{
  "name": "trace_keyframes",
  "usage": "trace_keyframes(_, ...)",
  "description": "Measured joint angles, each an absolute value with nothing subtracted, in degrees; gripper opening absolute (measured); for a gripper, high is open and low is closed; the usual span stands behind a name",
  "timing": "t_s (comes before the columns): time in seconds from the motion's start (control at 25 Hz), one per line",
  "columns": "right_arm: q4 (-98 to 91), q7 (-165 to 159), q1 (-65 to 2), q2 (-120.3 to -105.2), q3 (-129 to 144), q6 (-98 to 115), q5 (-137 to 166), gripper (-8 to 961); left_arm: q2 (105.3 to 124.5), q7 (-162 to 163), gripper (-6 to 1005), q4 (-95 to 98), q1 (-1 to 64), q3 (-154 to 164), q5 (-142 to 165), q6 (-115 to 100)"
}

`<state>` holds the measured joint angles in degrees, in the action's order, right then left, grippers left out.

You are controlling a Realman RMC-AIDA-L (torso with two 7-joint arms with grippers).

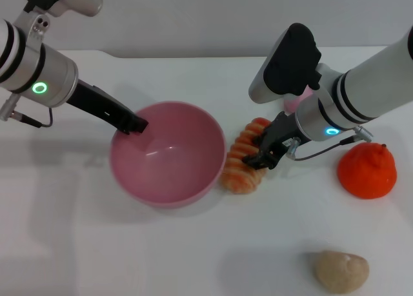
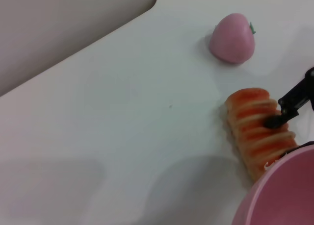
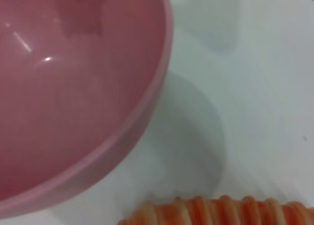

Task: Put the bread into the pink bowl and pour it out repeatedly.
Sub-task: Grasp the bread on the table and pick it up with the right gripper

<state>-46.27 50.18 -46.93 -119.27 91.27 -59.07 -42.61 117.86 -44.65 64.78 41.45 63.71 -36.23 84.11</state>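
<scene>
The pink bowl (image 1: 169,191) is held up, upright and empty, over the table's middle. My left gripper (image 1: 133,124) is shut on its far left rim. The bread (image 1: 239,172), orange-red with cream ridges, lies on the table near the bowl's right side. My right gripper (image 1: 260,155) is down on the bread's right flank, touching its ridged top. In the left wrist view the bread (image 2: 255,137) lies beside the bowl's rim (image 2: 287,190). The right wrist view shows the bowl (image 3: 73,112) and the bread (image 3: 221,212) close together.
An orange round fruit (image 1: 367,171) sits at the right. A beige lump (image 1: 341,271) lies at the front right. A small pink ball (image 2: 232,37) rests behind the right arm. The table's back edge runs behind the bowl.
</scene>
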Motion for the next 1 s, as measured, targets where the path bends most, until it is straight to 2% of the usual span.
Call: trace_keyframes(1.0,-46.13,50.18,-46.76,-119.19,92.02,-59.75,-42.53,247,117.86,-44.64,82,64.78,41.39,63.81,-36.83,84.47)
